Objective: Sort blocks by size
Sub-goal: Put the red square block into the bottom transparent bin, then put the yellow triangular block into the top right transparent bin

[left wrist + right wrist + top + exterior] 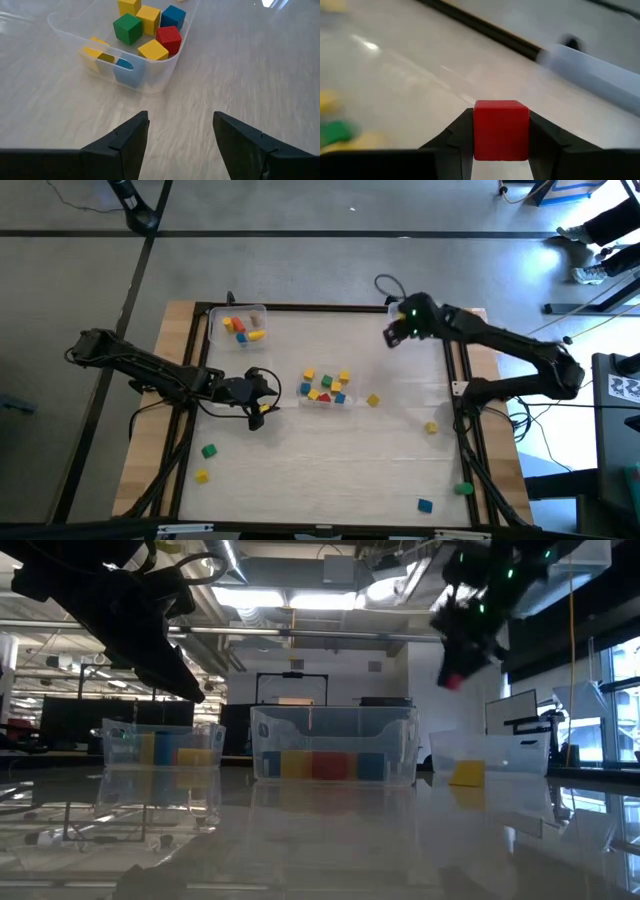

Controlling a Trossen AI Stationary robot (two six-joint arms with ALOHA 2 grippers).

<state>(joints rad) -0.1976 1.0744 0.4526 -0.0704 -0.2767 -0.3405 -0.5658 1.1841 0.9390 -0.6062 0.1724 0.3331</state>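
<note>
My right gripper (393, 332) hangs above the table's far right part, shut on a red block (500, 130), which also shows in the low view as the red block (453, 679). My left gripper (180, 145) stands open at the table's left, its fingers clear of everything, pointing at a clear bin (150, 75). That bin (325, 388) rests on the table's middle and holds several blocks, yellow, green, blue and red. Loose blocks lie on the table: yellow (373, 400), yellow (431, 426), green (208, 450), yellow (202, 475), blue (425, 505), green (463, 489). My right gripper pinches the red block by two opposite sides (476, 131) between its two fingers. The fingers slant downward from the table's right side. The block sits square in the hold, well above the table and touching nothing else.
A second clear bin (238, 325) with orange, yellow and blue blocks stands at the far left corner. Another clear bin (490, 753) shows at the right in the low view, and a clear bin rim (592, 67) lies ahead of my right gripper. A dark frame (330, 307) edges the table.
</note>
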